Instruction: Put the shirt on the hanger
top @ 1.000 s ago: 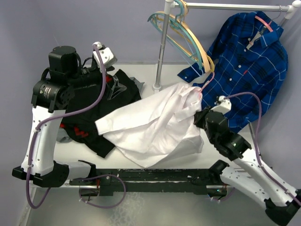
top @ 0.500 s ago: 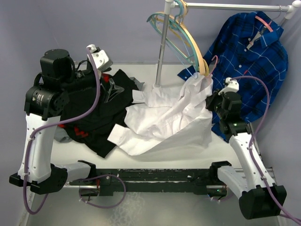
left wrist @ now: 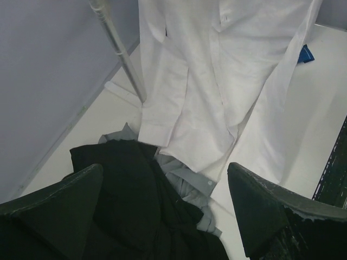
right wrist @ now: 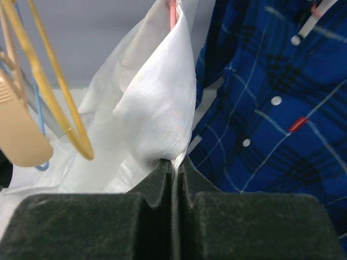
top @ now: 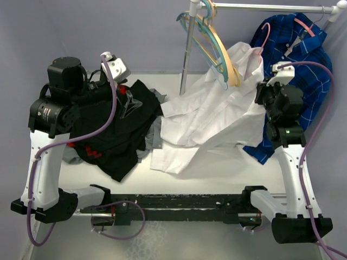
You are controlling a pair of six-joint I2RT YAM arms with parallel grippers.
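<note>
You are hoisting the shirt (top: pixel 217 114), clamped in your right gripper (right wrist: pixel 174 165) with the hanger (right wrist: pixel 172 12) inside, up toward the rail (top: pixel 271 7), your left gripper (left wrist: pixel 165 168) idling spread wide.

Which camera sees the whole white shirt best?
The top external view: it shows the whole white shirt, raised at one end and trailing onto the table. The left wrist view shows only its lower part; the right wrist view only a fold pinched in the right gripper.
</note>
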